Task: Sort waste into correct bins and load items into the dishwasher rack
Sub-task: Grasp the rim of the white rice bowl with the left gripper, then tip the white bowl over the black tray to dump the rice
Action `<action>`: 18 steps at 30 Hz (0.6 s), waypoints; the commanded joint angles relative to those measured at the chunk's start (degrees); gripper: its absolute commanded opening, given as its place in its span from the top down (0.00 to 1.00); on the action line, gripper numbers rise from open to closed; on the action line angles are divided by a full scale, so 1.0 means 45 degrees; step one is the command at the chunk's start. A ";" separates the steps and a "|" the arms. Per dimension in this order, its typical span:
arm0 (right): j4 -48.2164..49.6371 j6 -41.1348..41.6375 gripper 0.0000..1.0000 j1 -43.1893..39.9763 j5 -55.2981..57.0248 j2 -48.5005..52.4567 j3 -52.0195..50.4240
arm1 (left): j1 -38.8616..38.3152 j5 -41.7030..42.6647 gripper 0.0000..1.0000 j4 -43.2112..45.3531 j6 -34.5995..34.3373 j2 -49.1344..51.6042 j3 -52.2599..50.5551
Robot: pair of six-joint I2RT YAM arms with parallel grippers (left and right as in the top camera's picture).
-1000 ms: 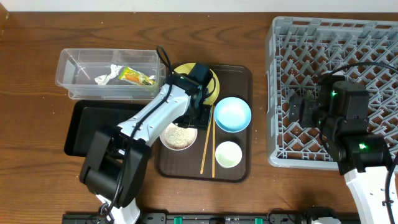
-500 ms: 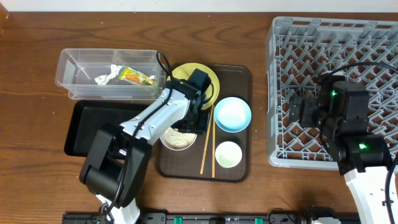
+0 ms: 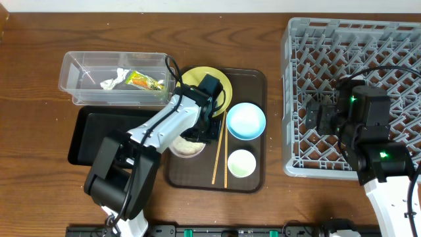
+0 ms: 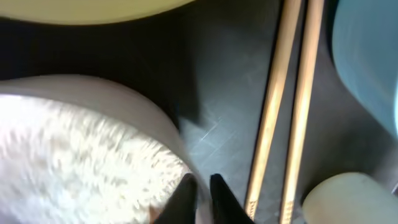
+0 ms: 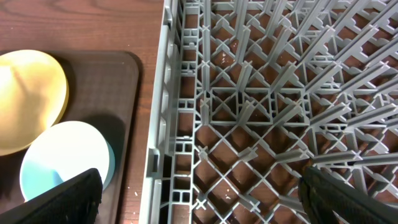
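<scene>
Overhead: dark brown wood-grain worktop [image 3: 39, 39], pale wall [image 3: 197, 5] at top edge; L end effector [image 4: 202, 198] pinches rim of pinkish-white round bowl [image 4: 137, 102], R end effector [image 5: 202, 196] spread.

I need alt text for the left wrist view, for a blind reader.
The left claw is shut on the rim of a pale bowl holding rice scraps. Beside it, two wooden chopsticks lie on a dark tray, with a blue bowl beyond.

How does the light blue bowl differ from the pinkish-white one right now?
The light blue bowl is empty; the pinkish-white bowl holds rice scraps. The light blue bowl lies right of the chopsticks, untouched; the pinkish-white bowl lies left of them, with the left gripper shut on its rim. Both sit upright on the brown tray.
</scene>
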 commanded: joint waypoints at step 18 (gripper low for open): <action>0.0049 0.0131 0.01 -0.0058 -0.0024 -0.0024 0.0257 | 0.0661 0.0719 0.94 -0.1151 0.2103 -0.3560 0.0345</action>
